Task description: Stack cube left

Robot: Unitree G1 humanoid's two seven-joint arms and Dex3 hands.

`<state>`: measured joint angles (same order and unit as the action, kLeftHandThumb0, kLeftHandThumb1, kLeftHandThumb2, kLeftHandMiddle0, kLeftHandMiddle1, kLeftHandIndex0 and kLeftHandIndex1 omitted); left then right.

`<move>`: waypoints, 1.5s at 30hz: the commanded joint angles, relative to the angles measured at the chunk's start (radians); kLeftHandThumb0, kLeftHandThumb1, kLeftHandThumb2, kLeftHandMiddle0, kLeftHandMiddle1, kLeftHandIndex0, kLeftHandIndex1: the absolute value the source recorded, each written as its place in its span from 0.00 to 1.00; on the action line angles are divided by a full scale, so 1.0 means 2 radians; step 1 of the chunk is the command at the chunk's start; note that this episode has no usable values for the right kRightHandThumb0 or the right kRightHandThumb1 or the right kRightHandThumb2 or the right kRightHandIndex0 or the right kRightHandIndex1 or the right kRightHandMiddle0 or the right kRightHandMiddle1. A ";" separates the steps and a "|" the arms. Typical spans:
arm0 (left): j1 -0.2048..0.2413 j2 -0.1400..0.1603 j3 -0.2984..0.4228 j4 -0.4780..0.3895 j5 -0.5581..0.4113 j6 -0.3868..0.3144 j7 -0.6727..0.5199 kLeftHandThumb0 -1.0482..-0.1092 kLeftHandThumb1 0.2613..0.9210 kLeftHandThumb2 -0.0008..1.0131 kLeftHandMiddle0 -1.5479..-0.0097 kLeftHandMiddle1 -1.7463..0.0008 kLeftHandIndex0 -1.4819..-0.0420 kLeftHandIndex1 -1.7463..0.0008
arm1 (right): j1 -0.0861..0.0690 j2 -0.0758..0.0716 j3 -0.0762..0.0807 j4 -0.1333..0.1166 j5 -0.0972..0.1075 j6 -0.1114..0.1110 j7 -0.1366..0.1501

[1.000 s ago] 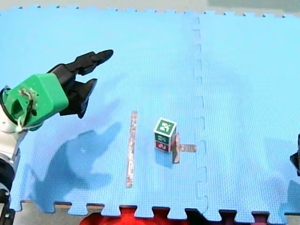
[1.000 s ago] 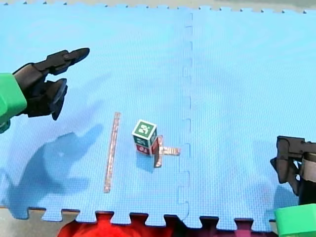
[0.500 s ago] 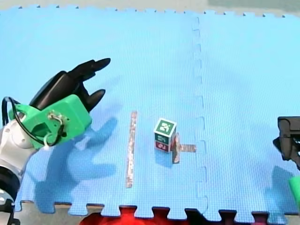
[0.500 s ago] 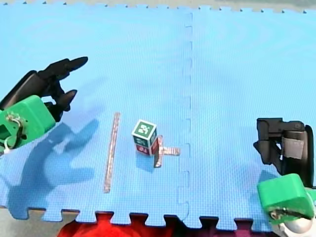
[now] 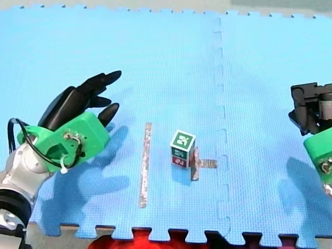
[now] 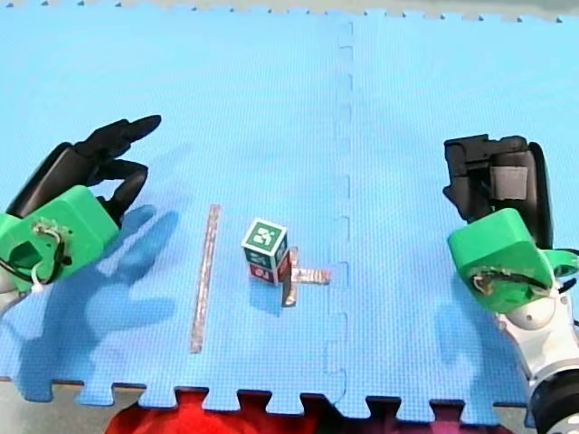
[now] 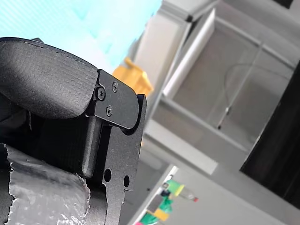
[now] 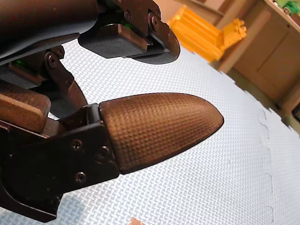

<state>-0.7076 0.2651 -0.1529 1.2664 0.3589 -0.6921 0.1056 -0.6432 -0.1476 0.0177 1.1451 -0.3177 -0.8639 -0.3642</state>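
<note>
A green cube [image 5: 183, 140] sits on top of a red cube [image 5: 179, 161] near the middle of the blue foam mat [image 5: 166, 62], the pair standing upright. My left hand [image 5: 96, 96] hovers over the mat well to the left of the stack and holds nothing. Over the mat's right side, far from the cubes, my right hand [image 6: 488, 176] is also without a load.
A long grey tape strip [image 5: 144, 163] lies just left of the stack, and a short tape cross [image 5: 201, 165] touches its right side. A jigsaw seam [image 5: 222, 119] runs down the mat right of the cubes. Red fabric [image 5: 136, 241] shows past the front edge.
My right hand has come in from the right edge and moved farther up the mat. My left hand has lowered and drawn back slightly. The stack has not moved.
</note>
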 commanded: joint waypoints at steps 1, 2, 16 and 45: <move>-0.002 0.004 0.003 0.003 -0.004 0.000 -0.002 0.00 1.00 0.70 0.66 0.93 0.74 1.00 | -0.008 -0.003 0.000 0.009 0.008 -0.006 0.005; -0.002 0.005 0.004 0.003 -0.006 -0.001 -0.004 0.00 1.00 0.69 0.67 0.94 0.74 1.00 | -0.009 -0.003 0.000 0.011 0.010 -0.007 0.009; -0.008 0.017 0.010 0.002 -0.019 0.000 -0.033 0.00 1.00 0.66 0.71 0.98 0.85 1.00 | -0.016 -0.007 0.001 0.026 0.025 -0.014 0.025; -0.008 0.023 0.002 -0.008 -0.013 0.015 -0.037 0.00 1.00 0.65 0.71 0.99 0.86 1.00 | -0.004 -0.010 0.007 0.025 0.023 -0.021 0.018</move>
<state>-0.7216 0.3046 -0.1519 1.2508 0.3379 -0.6672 0.0352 -0.6552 -0.1601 0.0310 1.1961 -0.2720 -0.9021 -0.3249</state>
